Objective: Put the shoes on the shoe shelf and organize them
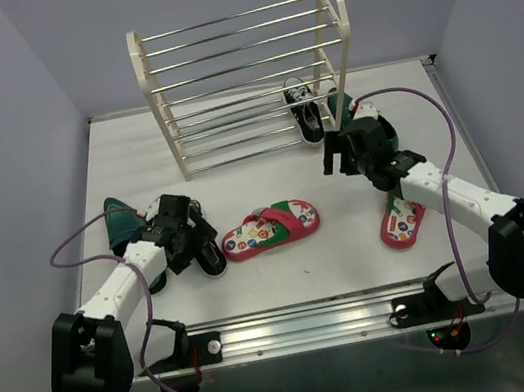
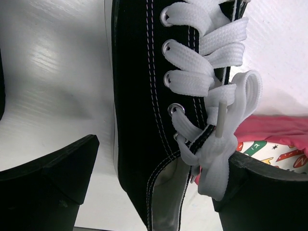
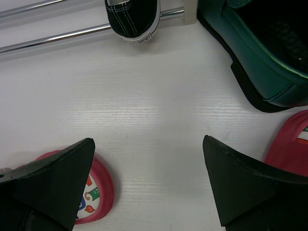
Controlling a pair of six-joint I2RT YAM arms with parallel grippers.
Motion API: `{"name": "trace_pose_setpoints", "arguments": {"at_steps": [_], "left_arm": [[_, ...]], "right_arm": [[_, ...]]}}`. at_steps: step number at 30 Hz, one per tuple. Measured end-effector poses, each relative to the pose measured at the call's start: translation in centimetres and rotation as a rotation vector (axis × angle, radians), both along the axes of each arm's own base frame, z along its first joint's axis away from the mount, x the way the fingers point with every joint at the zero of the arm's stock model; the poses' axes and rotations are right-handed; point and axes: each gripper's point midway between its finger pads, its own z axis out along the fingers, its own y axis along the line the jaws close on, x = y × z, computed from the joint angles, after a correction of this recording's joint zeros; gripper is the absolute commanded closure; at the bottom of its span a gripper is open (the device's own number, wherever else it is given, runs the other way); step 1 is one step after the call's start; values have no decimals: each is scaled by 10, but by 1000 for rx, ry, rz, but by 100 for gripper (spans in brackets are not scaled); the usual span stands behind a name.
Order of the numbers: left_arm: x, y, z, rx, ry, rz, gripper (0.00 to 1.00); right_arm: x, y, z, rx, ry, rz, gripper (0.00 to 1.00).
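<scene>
Left gripper (image 2: 161, 154), jaws spread wide, straddling a black sneaker (image 2: 139, 120) that lies on the table (image 3: 144, 96) well in front of the shoe shelf (image 1: 156, 103). Nothing is clamped, though the white laces (image 2: 202, 72) appear to brush one finger (image 2: 260, 192). The straddle looks like the set-up for a grasp across the shoe's narrow width (the only way it would fit between the fingers).

Right gripper (image 3: 148, 142), likewise spread and holding nothing, hangs over bare table just in front of the shelf's lowest rods (image 3: 57, 36). The matching sneaker (image 1: 307, 115) rests there, heel outward. This arm probably keeps clear so the partner shoe can go in beside it.

Not yet shelved:
- a flip-flop (image 1: 270, 227) mid-table
- a second flip-flop (image 1: 401, 220) by the right arm
- a teal dress shoe (image 1: 122, 221) beside the left arm
- a second teal dress shoe (image 3: 255, 57) at the foot of the shelf's right panel
</scene>
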Motion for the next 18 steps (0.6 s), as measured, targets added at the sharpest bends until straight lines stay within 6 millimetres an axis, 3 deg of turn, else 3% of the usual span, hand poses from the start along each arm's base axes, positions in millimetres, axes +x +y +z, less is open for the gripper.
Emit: {"name": "trace_pose_setpoints", "arguments": {"at_steps": [18], "left_arm": [[-16, -15, -17, 35, 77, -14, 1]], "right_arm": [[1, -5, 0, -16, -6, -20, 0]]}}
